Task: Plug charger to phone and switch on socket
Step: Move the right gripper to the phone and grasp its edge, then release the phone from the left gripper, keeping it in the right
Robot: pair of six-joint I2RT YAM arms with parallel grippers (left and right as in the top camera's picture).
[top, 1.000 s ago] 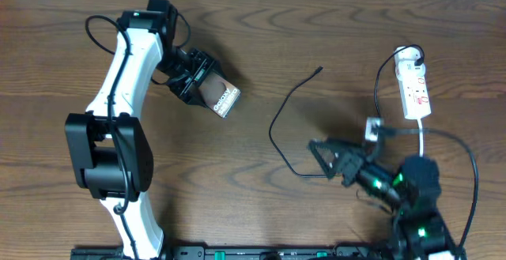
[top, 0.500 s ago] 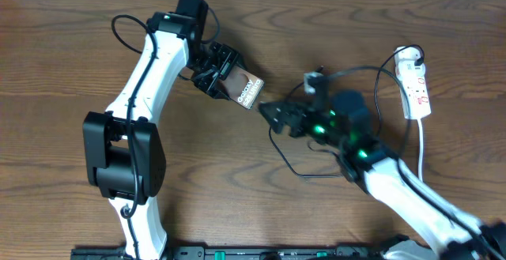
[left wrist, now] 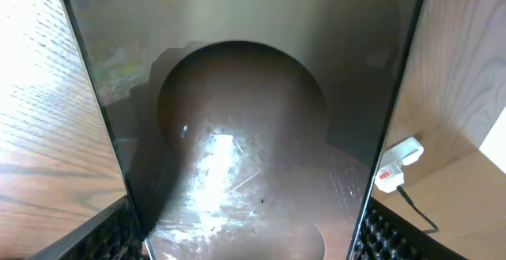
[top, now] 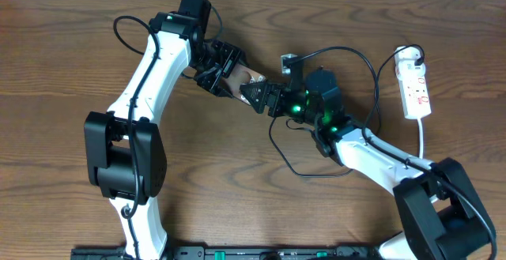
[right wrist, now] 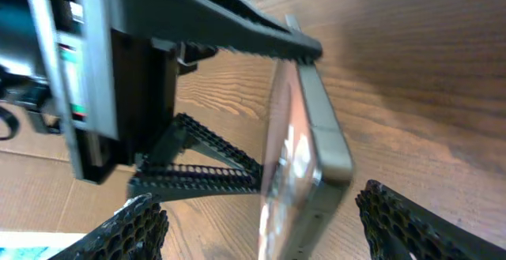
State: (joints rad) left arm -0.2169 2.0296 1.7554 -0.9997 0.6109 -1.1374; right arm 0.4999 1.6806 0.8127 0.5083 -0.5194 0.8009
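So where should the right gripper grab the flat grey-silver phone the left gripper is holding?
Its free end, pinched across the flat faces, coming in end-on from the side opposite the left gripper. The grey-silver phone sits edge-on between the open fingers of the right gripper, and the left one clamps its long edges.

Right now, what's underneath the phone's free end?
Only bare table shows beneath the phone, gripped by the left end effector. The open right end effector straddles its end. The connector of the charger is hidden.
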